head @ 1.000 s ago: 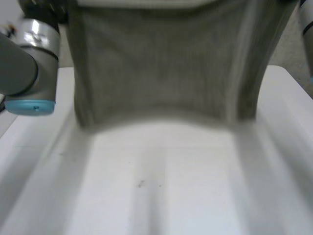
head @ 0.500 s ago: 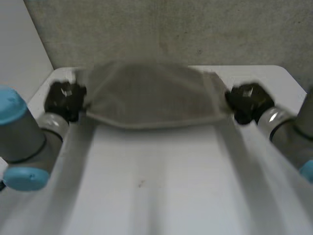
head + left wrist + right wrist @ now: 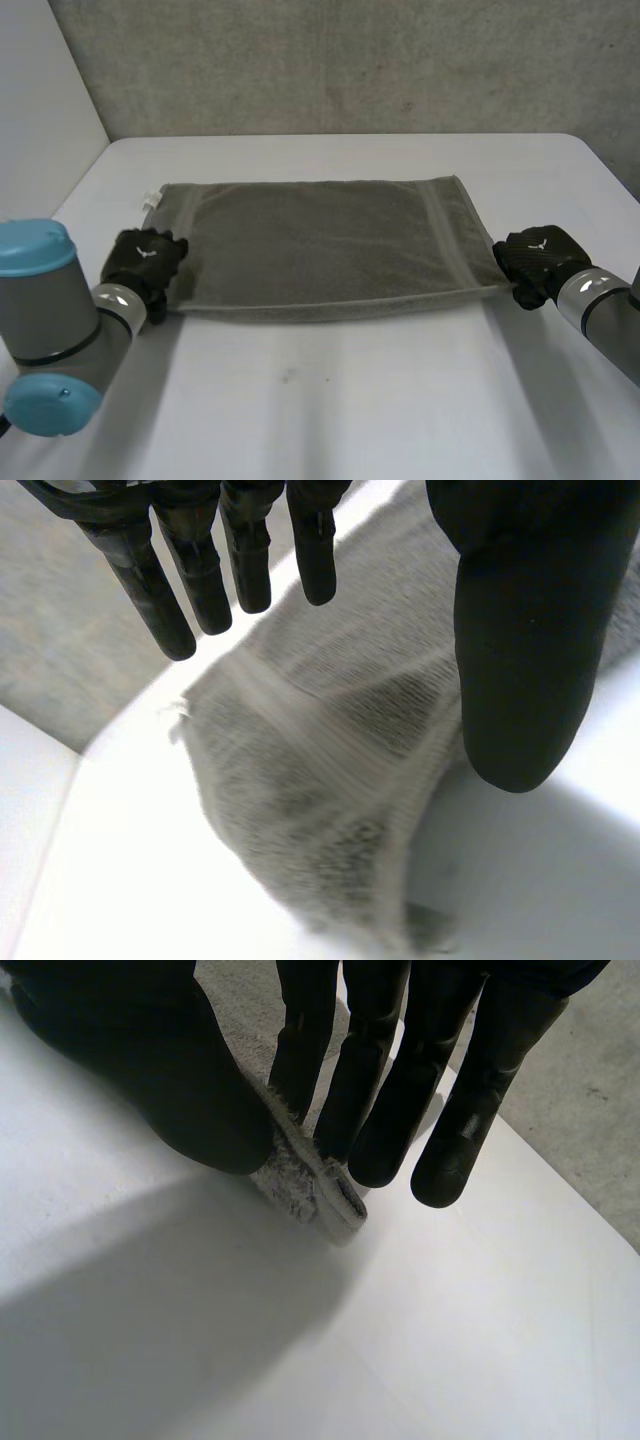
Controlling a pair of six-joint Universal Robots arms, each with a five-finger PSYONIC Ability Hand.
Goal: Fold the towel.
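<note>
A grey-brown towel (image 3: 320,240) lies flat on the white table (image 3: 330,400), not yet folded, with its long edges running left to right. My left hand (image 3: 145,258) rests at its near left corner. In the left wrist view the fingers (image 3: 160,580) are straight and the thumb (image 3: 520,650) stands apart from them, with the towel's corner (image 3: 330,810) lying loose on the table beneath. My right hand (image 3: 535,260) is at the near right corner. There the thumb (image 3: 150,1070) and straight fingers pinch the towel's edge (image 3: 310,1185), just above the table.
A small white tag (image 3: 150,198) sticks out of the towel's far left corner. A grey wall (image 3: 330,60) rises behind the table's far edge, and a white panel (image 3: 40,110) stands at the left. Bare tabletop lies in front of the towel.
The towel hung high before the camera, then both hands swung it forward and down until it lay flat on the table. The left hand has let go of its corner.
</note>
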